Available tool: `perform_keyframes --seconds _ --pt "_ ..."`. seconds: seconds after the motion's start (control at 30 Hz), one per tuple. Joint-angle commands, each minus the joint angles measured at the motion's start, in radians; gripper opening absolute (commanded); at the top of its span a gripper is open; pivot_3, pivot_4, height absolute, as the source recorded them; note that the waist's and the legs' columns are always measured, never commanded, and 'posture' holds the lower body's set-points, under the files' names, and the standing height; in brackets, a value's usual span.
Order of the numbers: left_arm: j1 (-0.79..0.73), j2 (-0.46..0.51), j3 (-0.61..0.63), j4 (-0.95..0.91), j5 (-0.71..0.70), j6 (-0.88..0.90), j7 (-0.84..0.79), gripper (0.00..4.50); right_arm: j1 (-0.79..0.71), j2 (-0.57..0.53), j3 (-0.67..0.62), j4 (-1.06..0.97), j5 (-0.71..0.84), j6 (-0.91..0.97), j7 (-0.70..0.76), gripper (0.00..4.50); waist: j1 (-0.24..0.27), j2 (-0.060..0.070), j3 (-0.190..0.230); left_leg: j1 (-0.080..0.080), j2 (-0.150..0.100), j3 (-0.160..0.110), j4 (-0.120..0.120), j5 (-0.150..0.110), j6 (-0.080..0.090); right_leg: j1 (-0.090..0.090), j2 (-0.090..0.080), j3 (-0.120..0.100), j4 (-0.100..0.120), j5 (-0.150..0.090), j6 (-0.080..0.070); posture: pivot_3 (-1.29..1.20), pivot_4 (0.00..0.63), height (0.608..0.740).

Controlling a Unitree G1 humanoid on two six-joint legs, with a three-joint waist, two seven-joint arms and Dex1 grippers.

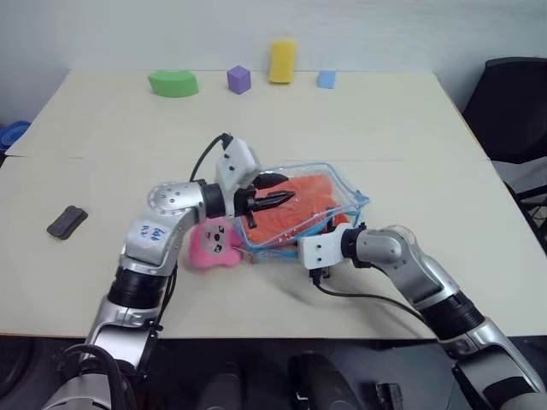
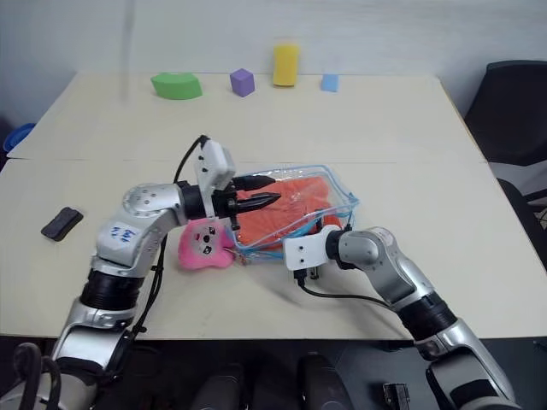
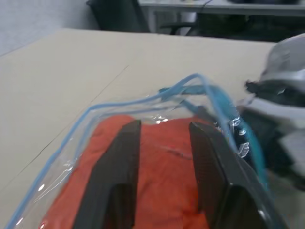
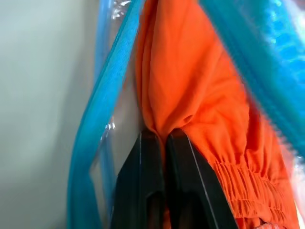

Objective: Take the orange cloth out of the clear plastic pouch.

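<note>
We are mid-extraction: the cloth [image 1: 295, 213] sits inside the pouch [image 1: 355, 195]. Our right gripper [image 4: 164, 136] is pinched on a cloth fold; our left gripper [image 1: 286, 190] hovers above it, fingers apart. Next we judge: draw the fold clear.

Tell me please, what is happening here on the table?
A humanoid robot is working to pull the orange cloth out of the clear plastic pouch, which lies on the table. The right gripper is shut on a fold of the cloth at the pouch's blue-edged opening. The left gripper hovers open above the pouch and holds nothing. Most of the cloth is inside the pouch. A pink plush charm lies beside the pouch.
</note>
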Motion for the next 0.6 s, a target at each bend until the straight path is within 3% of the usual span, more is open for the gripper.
perform_keyframes --seconds 0.03,0.07,0.2,0.3,0.4,0.6 --pt "0.042 0.069 -0.015 -0.123 -0.037 0.043 -0.063 2.83 -0.024 0.017 -0.002 0.048 -0.021 -0.002 -0.035 0.00 0.002 0.000 0.000 0.000 0.000 0.000 0.000 0.000 0.000 0.000 0.000 0.000 0.000 0.000 0.000 0.00 0.150 0.740" --pt "0.061 0.093 -0.022 -0.151 -0.037 0.054 -0.070 3.18 -0.026 0.020 -0.001 0.061 -0.024 -0.006 -0.041 0.00 0.003 0.000 0.000 0.000 0.000 -0.001 0.000 0.000 0.000 0.000 0.000 -0.001 0.000 0.000 0.000 0.00 0.150 0.740" --pt "0.113 0.160 -0.063 -0.216 -0.017 0.052 -0.100 3.18 -0.016 0.013 0.003 0.079 -0.027 -0.017 -0.048 0.00 0.006 0.000 0.000 0.001 0.000 -0.001 0.000 0.000 0.000 0.001 0.000 0.000 0.000 0.000 0.000 0.00 0.150 0.740" --pt "0.117 0.184 -0.117 -0.193 0.073 -0.012 -0.077 3.18 -0.009 0.008 0.003 0.077 -0.027 -0.020 -0.047 0.00 0.007 0.000 0.000 0.001 0.000 -0.001 0.000 0.000 0.000 0.001 0.000 0.000 0.000 0.000 0.000 0.00 0.150 0.740" --pt "0.084 0.148 -0.159 -0.110 0.181 -0.090 -0.002 3.18 -0.006 0.004 0.000 0.068 -0.025 -0.014 -0.044 0.00 0.008 0.000 0.000 0.001 -0.001 -0.001 0.000 0.000 0.000 0.002 0.000 0.000 -0.001 0.000 0.000 0.00 0.150 0.740" --pt "0.070 0.104 -0.195 -0.049 0.254 -0.159 0.018 3.18 0.003 0.001 -0.004 0.049 -0.023 -0.002 -0.041 0.00 0.009 0.000 0.000 0.000 -0.001 0.000 0.000 -0.001 0.001 0.001 0.000 0.000 -0.001 0.000 0.000 0.00 0.150 0.740"
